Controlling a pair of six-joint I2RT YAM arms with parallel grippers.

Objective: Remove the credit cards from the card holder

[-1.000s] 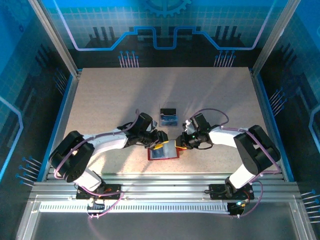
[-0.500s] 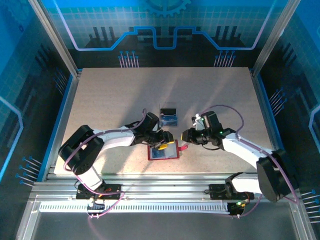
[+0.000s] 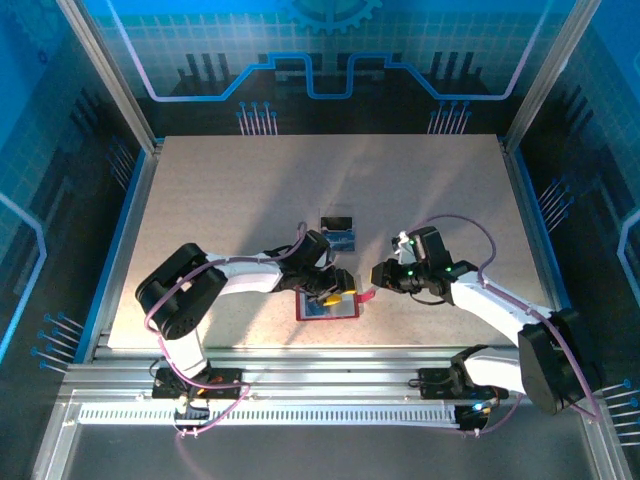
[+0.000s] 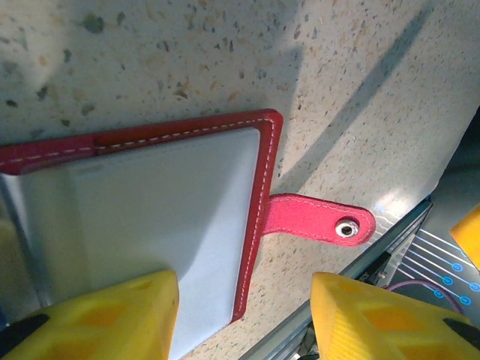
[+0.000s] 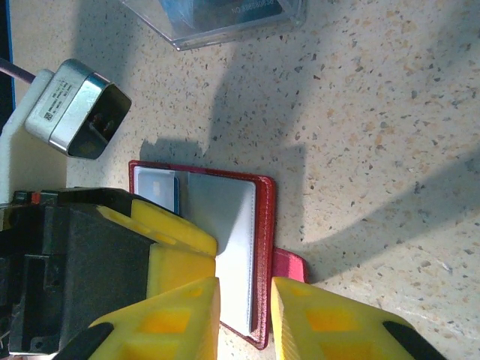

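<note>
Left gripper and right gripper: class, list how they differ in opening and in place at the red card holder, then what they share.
Opening: the left gripper has its fingers wide apart; the right gripper leaves a narrow gap. Place: the left gripper hangs over the card holder's pale inside; the right gripper sits at its edge by the red tab. Shared: yellow fingers, nothing held.

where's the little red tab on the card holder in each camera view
top external: the tab sticks out to the right of the card holder, low centre.
left wrist: right of centre, with a metal snap at its end.
right wrist: low, just right of centre.
shared landmark: the card holder's red stitched edge, which the tab joins.
</note>
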